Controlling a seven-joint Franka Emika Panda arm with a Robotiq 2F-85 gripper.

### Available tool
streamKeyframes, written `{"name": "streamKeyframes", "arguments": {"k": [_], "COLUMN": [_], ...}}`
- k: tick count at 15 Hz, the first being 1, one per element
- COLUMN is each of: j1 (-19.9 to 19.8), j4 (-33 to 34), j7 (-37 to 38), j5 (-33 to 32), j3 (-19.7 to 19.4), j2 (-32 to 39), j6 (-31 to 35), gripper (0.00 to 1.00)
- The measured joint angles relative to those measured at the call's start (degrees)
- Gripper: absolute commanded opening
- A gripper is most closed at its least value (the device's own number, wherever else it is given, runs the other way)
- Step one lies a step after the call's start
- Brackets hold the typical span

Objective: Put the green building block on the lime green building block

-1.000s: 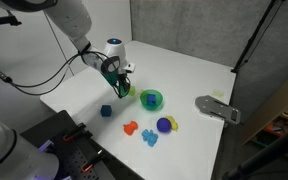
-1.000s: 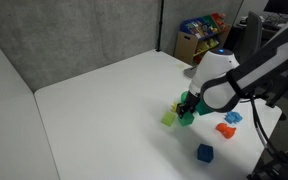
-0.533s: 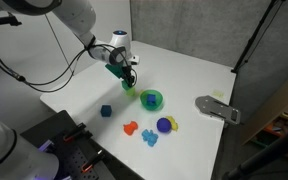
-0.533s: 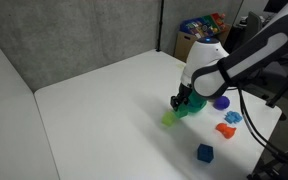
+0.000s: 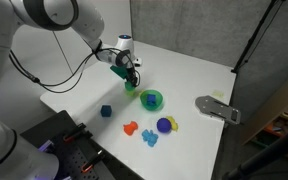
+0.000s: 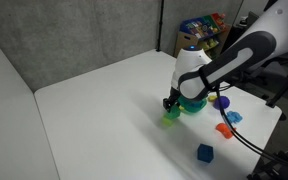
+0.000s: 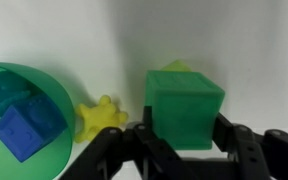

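Holding: the gripper (image 7: 184, 130) has its two black fingers (image 7: 144, 138) squeezed on the sides of the green building block (image 7: 184, 105).
Green block's place: up in the gripper, right over the lime green building block (image 7: 176, 66), which peeks out from behind it in the wrist view.
Touching or not: I cannot tell if the two blocks touch.
Lime block's place: on the white table (image 5: 184, 70), just beside the round green bowl (image 7: 54, 95).
In the bowl: a blue brick (image 7: 24, 128) with bumps on top, and a teal piece next to it.
Beside the bowl: a yellow star-shaped toy (image 7: 102, 117) lies on the table between the bowl and the green block.
Farther off: a dark blue cube (image 5: 106, 111) sits alone, well apart from the gripper.
More toys: an orange toy (image 5: 130, 128), a light blue toy (image 5: 150, 138) and a purple ball (image 5: 164, 125) lie near each other past the bowl.
Table edge: a grey flat thing (image 5: 217, 108) rests there.
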Motion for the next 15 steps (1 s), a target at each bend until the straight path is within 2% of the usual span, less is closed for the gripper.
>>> {"name": "streamKeyframes", "arguments": {"k": [2,3,9,12,15], "j1": [0.00,-0.01,-0.87,-2.50,-4.76], "j4": [1.55,2.07,3.01,1.96,-2.50], "j7": [-0.05,-0.08,-1.14,-3.69,-7.22], "j5": [0.00,0.00,0.08,0.15,0.45], "j3": [0.14,0.30,2.20,3.51,4.83], "j2": [1.30,1.71,-0.51,-4.72,-10.96], "j6": [-0.17,-0.17,-0.25,-1.86,-4.28], "gripper": [0.97,1.00,1.00,1.00,1.00]}}
